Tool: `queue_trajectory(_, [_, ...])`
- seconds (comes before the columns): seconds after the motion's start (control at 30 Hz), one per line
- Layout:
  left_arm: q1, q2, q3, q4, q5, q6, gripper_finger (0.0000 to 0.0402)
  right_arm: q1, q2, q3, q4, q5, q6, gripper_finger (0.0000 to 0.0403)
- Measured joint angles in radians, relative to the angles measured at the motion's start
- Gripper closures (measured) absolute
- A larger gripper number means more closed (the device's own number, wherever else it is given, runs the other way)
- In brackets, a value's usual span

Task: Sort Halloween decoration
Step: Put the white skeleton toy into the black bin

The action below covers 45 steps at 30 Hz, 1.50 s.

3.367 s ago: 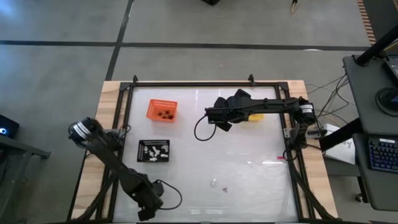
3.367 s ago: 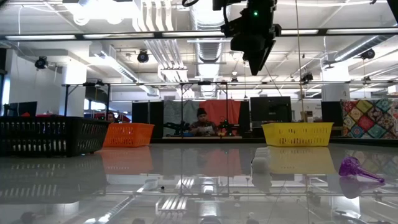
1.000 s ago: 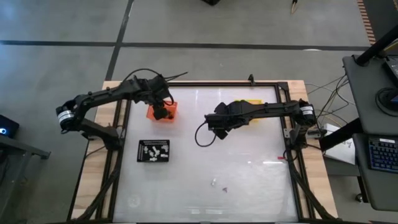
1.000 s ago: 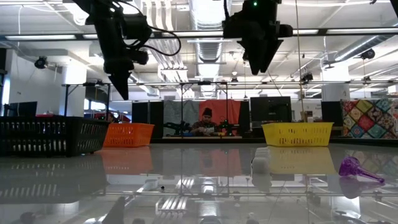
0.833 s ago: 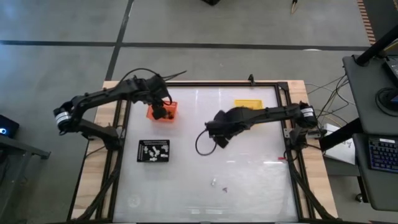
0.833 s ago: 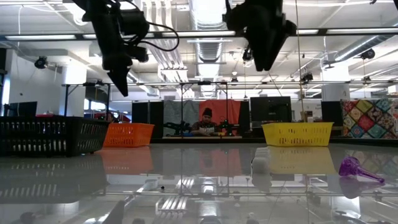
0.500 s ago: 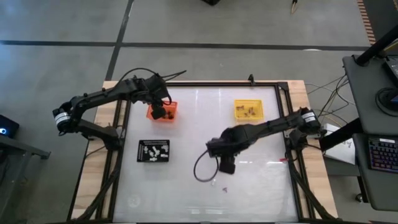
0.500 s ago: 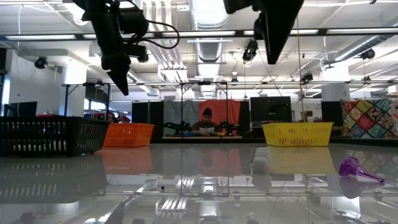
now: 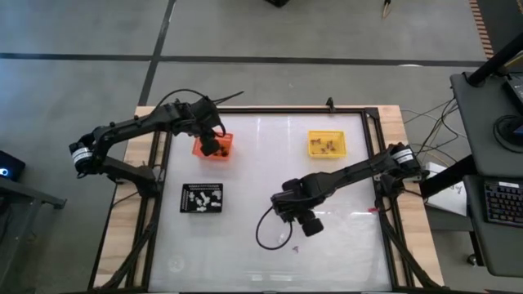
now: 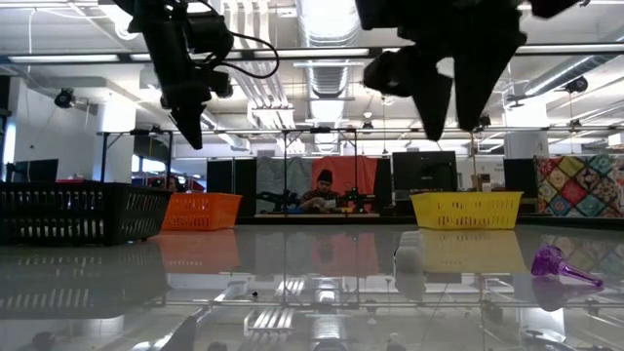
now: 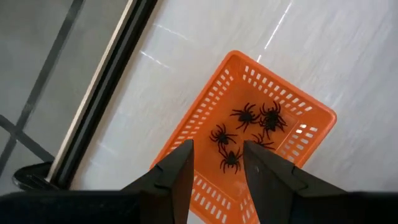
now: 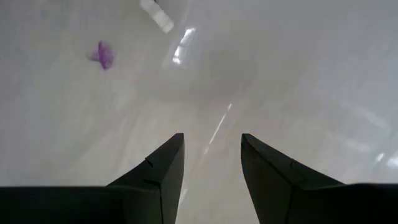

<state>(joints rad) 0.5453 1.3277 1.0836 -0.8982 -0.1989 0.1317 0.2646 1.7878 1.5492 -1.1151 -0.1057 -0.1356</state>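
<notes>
Spiders [image 11: 245, 134], 5 black, fill 1 orange tray [image 11: 205, 124]; 1 purple trinket [image 12: 102, 55] lies loose.

Three trays [image 9: 326, 144], roughly five spiders [image 11: 247, 116]

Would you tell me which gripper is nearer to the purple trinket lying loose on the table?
The right gripper is nearer, hovering open well above the table, still short of the purple trinket. The left gripper hangs open over the orange tray, far across the table.

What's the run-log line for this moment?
left gripper: open, above orange plastic tray of black spiders | right gripper: open, empty, above table, short of small purple trinket
</notes>
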Motion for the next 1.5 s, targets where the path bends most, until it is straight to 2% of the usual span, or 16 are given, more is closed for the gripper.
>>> queue_trajectory(0.23, [-0.003, 0.000, 0.000, -0.009, 0.030, -0.150, 0.0280, 0.000, 0.002, -0.082, 0.266, 0.000, -0.089, 0.0255])
queue_trajectory(0.33, [-0.006, -0.001, 0.000, -0.022, 0.068, -0.212, 0.0280, 0.000, 0.002, -0.105, 0.360, 0.000, -0.039, 0.0255])
queue_trajectory(0.53, [-0.018, -0.001, 0.000, -0.051, 0.080, -0.274, 0.0280, 0.006, 0.002, -0.110, 0.409, -0.010, 0.031, 0.0255])
queue_trajectory(0.6, [-0.019, -0.001, 0.000, -0.054, 0.080, -0.283, 0.0280, 0.010, 0.002, -0.114, 0.433, -0.019, 0.031, 0.0255])
queue_trajectory(0.8, [-0.019, -0.002, 0.000, -0.057, 0.085, -0.309, 0.0280, 0.027, 0.002, -0.172, 0.524, -0.146, 0.031, 0.0255])
queue_trajectory(1.5, [-0.019, -0.002, 0.000, -0.056, 0.086, -0.327, 0.0281, 0.050, 0.002, -0.426, 0.898, -0.160, 0.002, 0.0255])
